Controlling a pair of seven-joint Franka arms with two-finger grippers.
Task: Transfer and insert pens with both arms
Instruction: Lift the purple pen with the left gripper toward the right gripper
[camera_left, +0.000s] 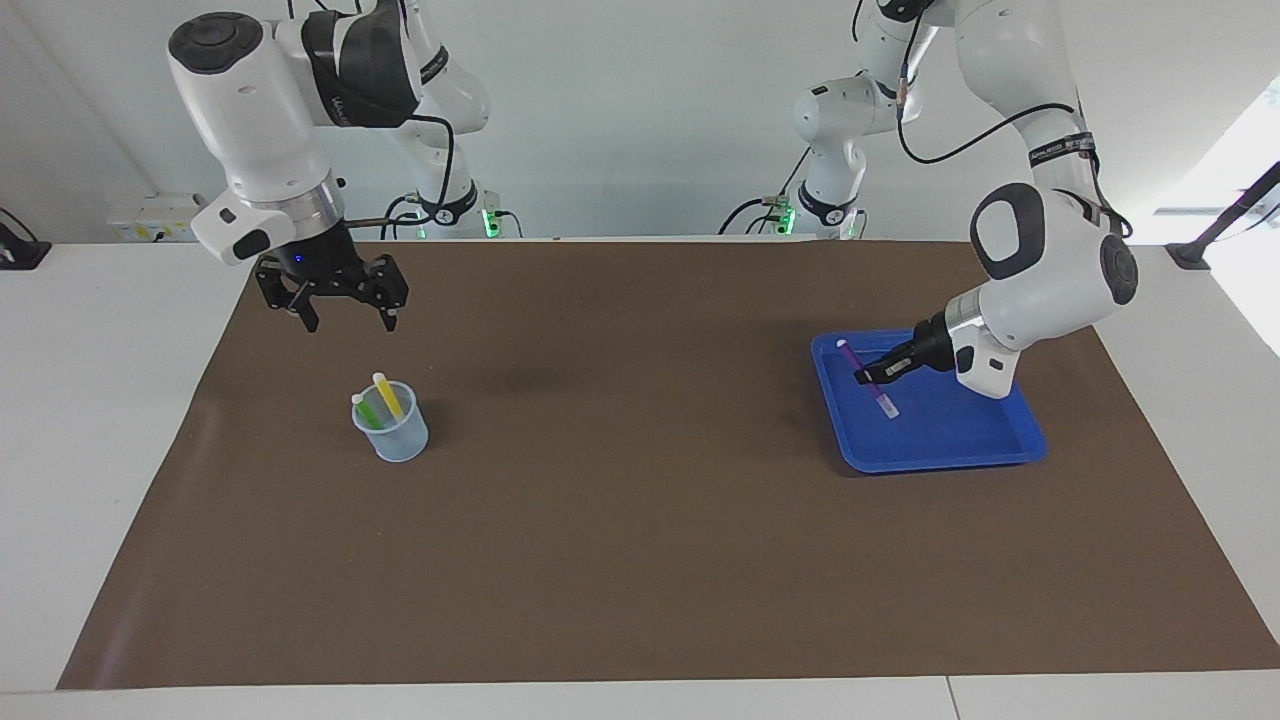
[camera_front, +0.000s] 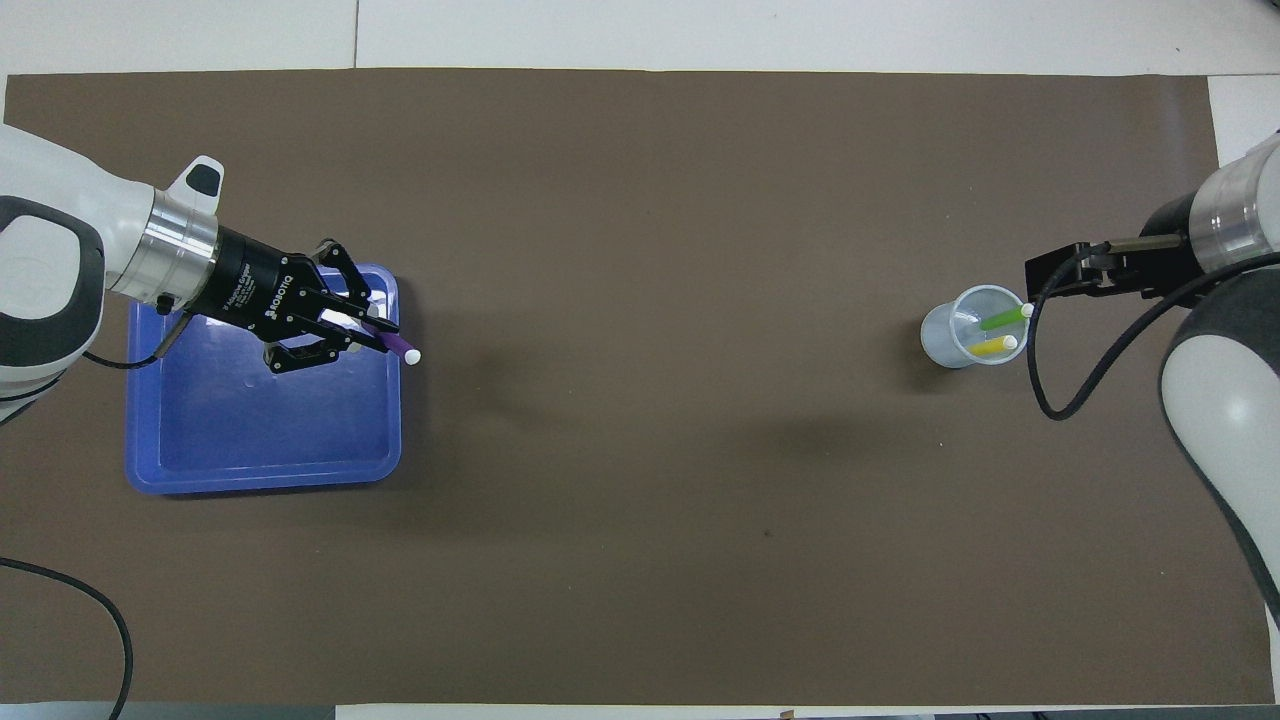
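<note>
Left gripper (camera_left: 872, 376) over blue tray (camera_left: 985, 450), wrist tilted, clamped on purple pen (camera_left: 866, 381). Right gripper (camera_left: 345, 318) over the mat by the cup (camera_left: 398, 435), pointing down, fingers spread, empty.

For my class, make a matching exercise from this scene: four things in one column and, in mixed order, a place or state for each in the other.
Things:
1. purple pen
2. yellow pen
3. left pincer
4. right pincer

Places or states:
A. open, raised over the brown mat near the cup
B. standing in the cup beside the green pen
C. shut on a pen over the blue tray
D. held tilted in the air, whitish cap lowest

Pairs: 1-D, 2-B, 3-C, 4-A
</note>
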